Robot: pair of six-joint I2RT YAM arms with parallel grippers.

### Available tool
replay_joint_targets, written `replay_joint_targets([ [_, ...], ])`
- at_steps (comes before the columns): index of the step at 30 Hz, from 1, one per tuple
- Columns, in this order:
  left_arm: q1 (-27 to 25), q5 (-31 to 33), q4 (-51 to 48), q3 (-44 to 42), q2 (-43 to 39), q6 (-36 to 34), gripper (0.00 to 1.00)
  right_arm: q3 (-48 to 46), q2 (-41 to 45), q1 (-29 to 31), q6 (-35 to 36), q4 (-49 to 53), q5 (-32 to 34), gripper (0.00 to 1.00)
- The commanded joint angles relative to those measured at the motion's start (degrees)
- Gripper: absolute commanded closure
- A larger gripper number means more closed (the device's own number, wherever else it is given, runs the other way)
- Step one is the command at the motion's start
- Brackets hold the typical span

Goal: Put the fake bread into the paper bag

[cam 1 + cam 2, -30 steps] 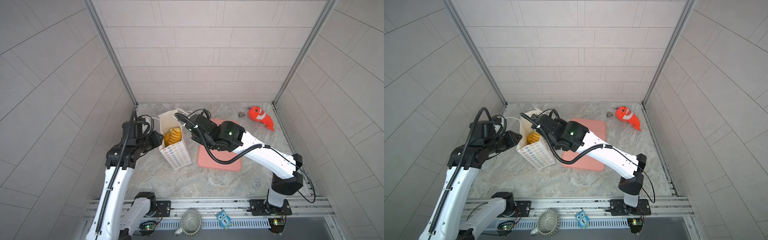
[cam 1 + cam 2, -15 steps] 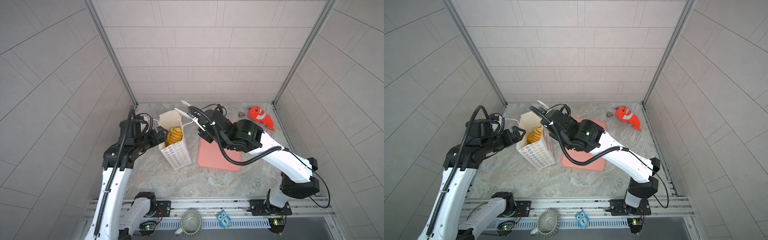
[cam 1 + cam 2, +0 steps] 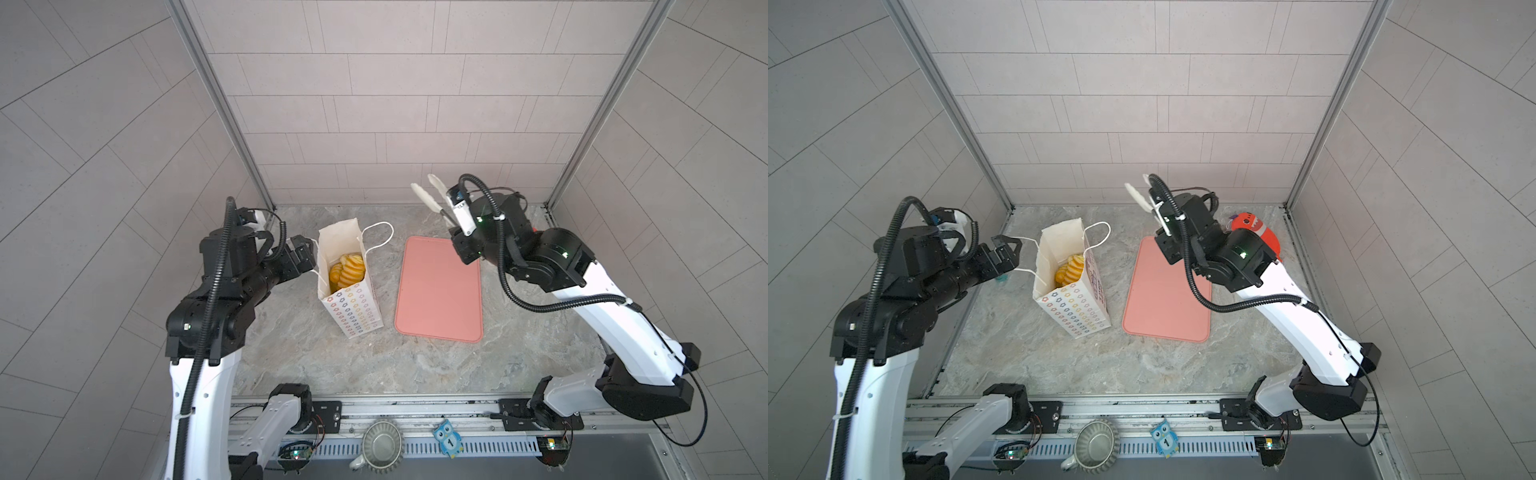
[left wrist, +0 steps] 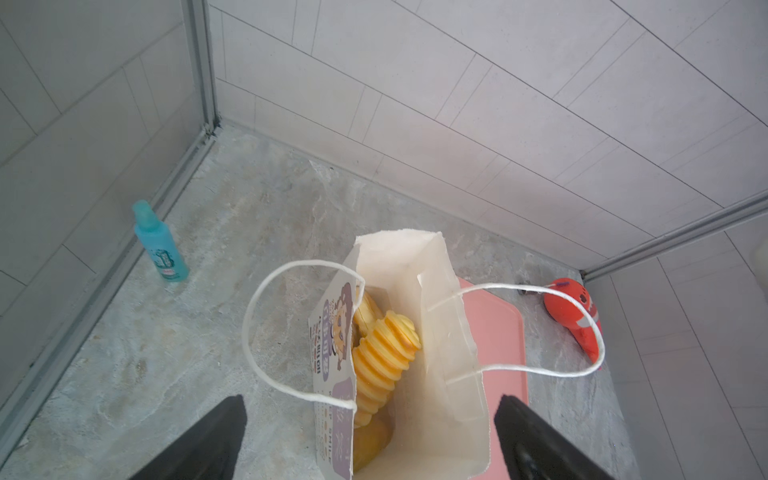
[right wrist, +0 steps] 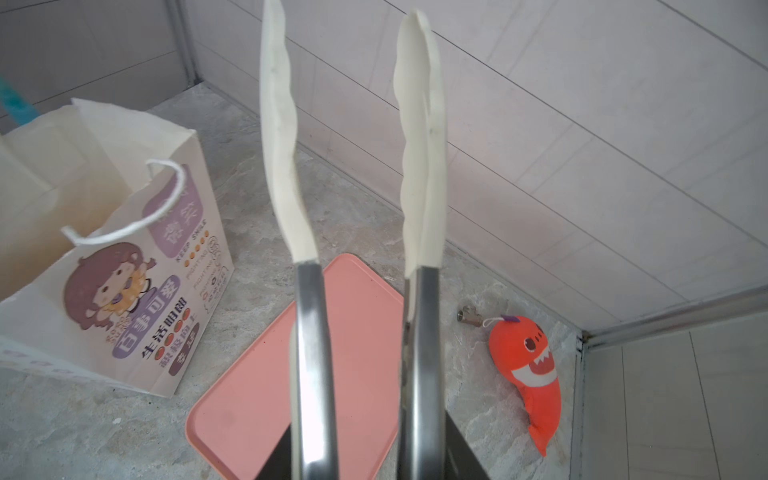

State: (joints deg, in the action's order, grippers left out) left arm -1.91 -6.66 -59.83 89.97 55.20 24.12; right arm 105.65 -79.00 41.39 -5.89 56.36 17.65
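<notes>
Grey, marble-veined tabletop (image 3: 316, 365) sits inside pale tiled walls, and by the look of it the job is finished or nearly so. The bread (image 3: 348, 271) is in the bag (image 3: 353, 307), which stands upright with its mouth open. The tray (image 3: 438, 291) beside it is bare, and no view shows a loose piece anywhere on the tabletop. At most the arms still need to pull clear. The left tool (image 4: 370, 440) is spread wide on the side of the bag away from the tray. It holds nothing, and one cord handle loops out towards it. The right tool (image 5: 368, 457) is raised over the tray's far end and clamped on the tongs (image 5: 419, 166). Their tips stand apart with nothing between them. The bag is thin matt white paper, softly creased at the rim, with twisted white cord handles. It has rows of small coloured flowers on its narrow side and a cartoon girl on its face. The bread looks smooth and slightly glossy, golden yellow to orange. The top piece is a ridged roll, with rounder pieces under it. The tray is a flat pink rectangle with rounded corners and a low lip. The tongs have brushed metal arms ending in cream, wavy-edged tips. An orange plush fish (image 5: 528, 365) lies near the back corner, well apart from the bag, and a teal bottle (image 4: 160, 245) stands by the opposite wall.
</notes>
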Motion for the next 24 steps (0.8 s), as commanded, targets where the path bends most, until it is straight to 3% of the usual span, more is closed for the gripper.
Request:
replay_joint_targets([
  [1, 0.93, 5.80, 0.40, 1.55, 2.92, -0.88, 0.00, -4.58, 3.58, -7.23, -6.32, -2.37, -6.21, 0.61],
  [4, 2.62, 8.59, 2.90, 1.39, 4.51, 0.15, 0.00, -10.45, 5.69, -14.62, -8.95, -3.12, -9.60, 0.62],
  [7, 7.80, 8.04, 5.57, 0.06, 5.84, 2.43, 0.00, -17.48, 7.68, -21.39, -11.06, -5.29, -12.59, 0.63],
  [13, 24.21, -4.32, 12.34, -7.81, 8.07, 9.89, 0.00, -31.07, 10.82, -31.72, -14.19, -10.46, -16.76, 0.63],
  [16, 28.28, -7.45, 15.99, -13.83, 9.26, 12.90, 0.00, -36.27, 11.49, -33.92, -15.40, -12.63, -16.49, 0.63],
  [19, 30.53, -8.19, 20.17, -20.64, 8.90, 15.05, 0.00, -41.13, 11.30, -35.33, -16.53, -15.65, -15.19, 0.63],
  [24, 30.60, -3.47, 25.73, -30.06, 6.48, 15.24, 0.00, -48.95, 8.60, -37.79, -18.54, -20.97, -14.89, 0.63],
])
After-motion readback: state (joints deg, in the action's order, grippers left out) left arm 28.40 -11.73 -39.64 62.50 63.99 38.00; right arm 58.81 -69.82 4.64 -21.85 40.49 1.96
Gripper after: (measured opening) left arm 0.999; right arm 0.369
